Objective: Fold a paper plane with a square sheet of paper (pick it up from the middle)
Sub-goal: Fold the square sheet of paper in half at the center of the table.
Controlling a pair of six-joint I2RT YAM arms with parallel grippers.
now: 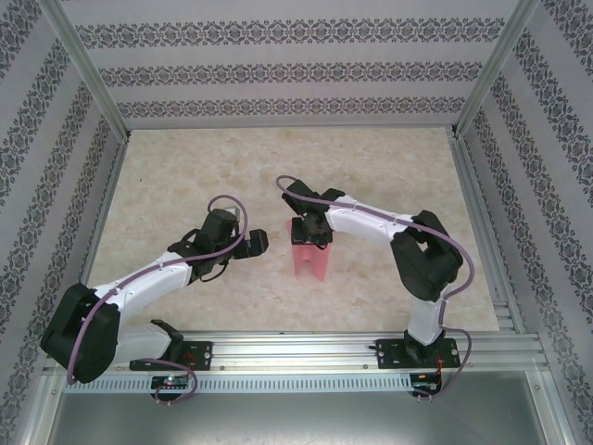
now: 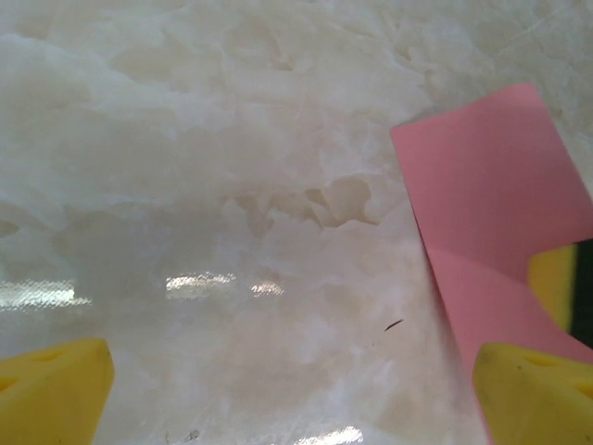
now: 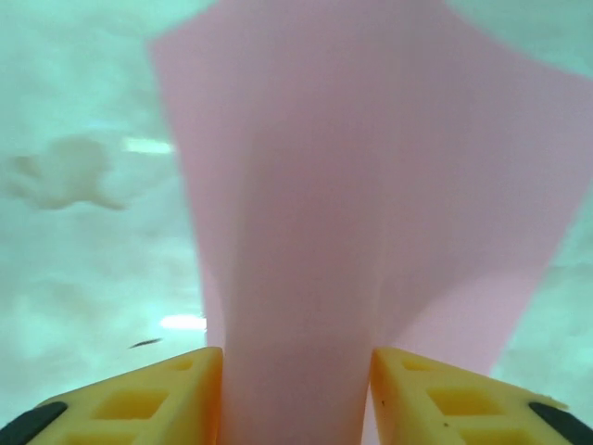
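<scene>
A: Pale marbled counter (image 1: 278, 167), patterned walls (image 1: 278, 69) on three sides. Where is the square sheet of paper (image 1: 309, 261)?
B: Around the middle of the counter, slightly toward the near edge, its centre humped up into a ridge.
A: And the right claw (image 3: 296, 366)?
B: Down on the sheet's far part, yellow fingers (image 3: 157, 399) pinching that ridge from both sides.
A: The left claw (image 2: 292, 371)?
B: Spread wide, holding nothing, low over the counter beside the sheet's left edge.
</scene>
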